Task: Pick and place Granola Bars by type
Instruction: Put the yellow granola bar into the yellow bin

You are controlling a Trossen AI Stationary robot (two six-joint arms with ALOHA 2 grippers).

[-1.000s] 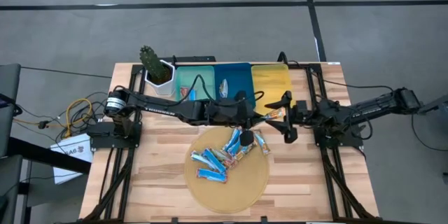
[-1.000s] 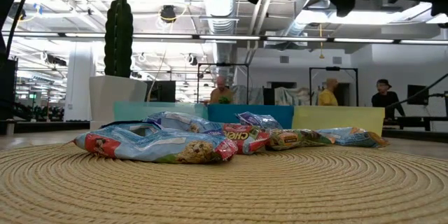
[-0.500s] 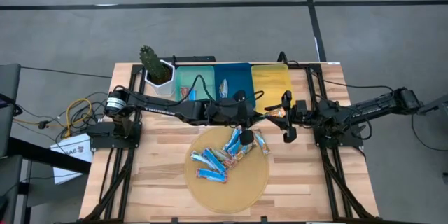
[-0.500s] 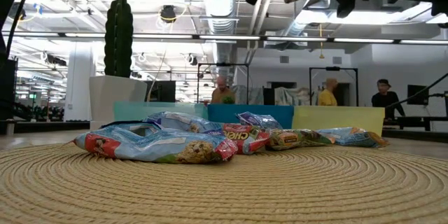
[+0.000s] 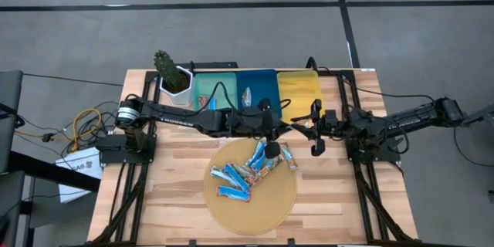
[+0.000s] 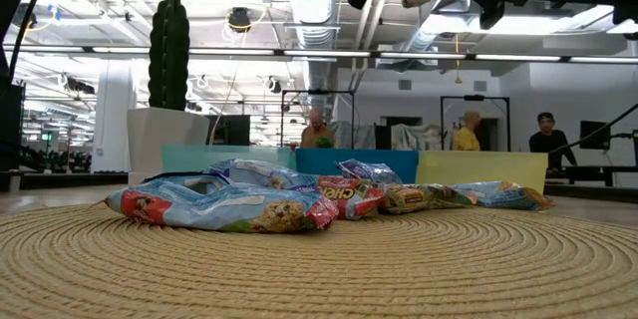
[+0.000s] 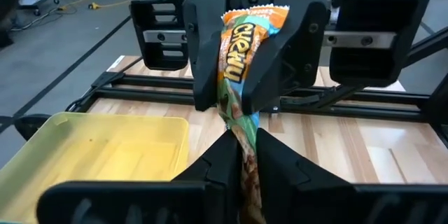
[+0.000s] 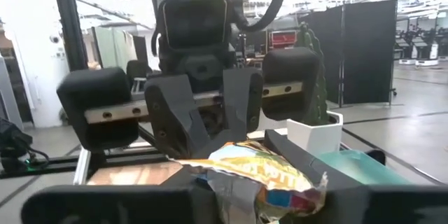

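Observation:
An orange-wrapped granola bar [image 7: 240, 56] hangs in the air between my two grippers, above the bare wood between the yellow tray [image 5: 299, 93] and the round woven mat [image 5: 255, 204]. My left gripper [image 7: 242, 148] reaches in from the left and is shut on one end. My right gripper [image 8: 260, 190] faces it from the right and is shut on the other end. Several more granola bars [image 5: 248, 171], mostly blue-white, lie in a loose heap on the mat. My left gripper pinches the bar's near, crumpled end [image 7: 243, 134] between its two fingers, coming level from the table's left and lying along the bar. The bar is lifted clear of the table. My right gripper pinches the bar's other end [image 8: 269, 180] between its two fingers [image 7: 290, 49], coming level from the table's right, opposite the left gripper. The wrapper bunches up between the fingers.
A teal tray [image 5: 214, 91], a blue tray [image 5: 256, 89] and the yellow tray stand side by side along the far edge. A cactus in a white pot [image 5: 171, 77] stands left of them. In the low view, people show in the room behind.
My right gripper has moved a little toward the table's left and shut on the free end of the orange bar, which my left gripper keeps holding in the air. The bar has stayed in place.

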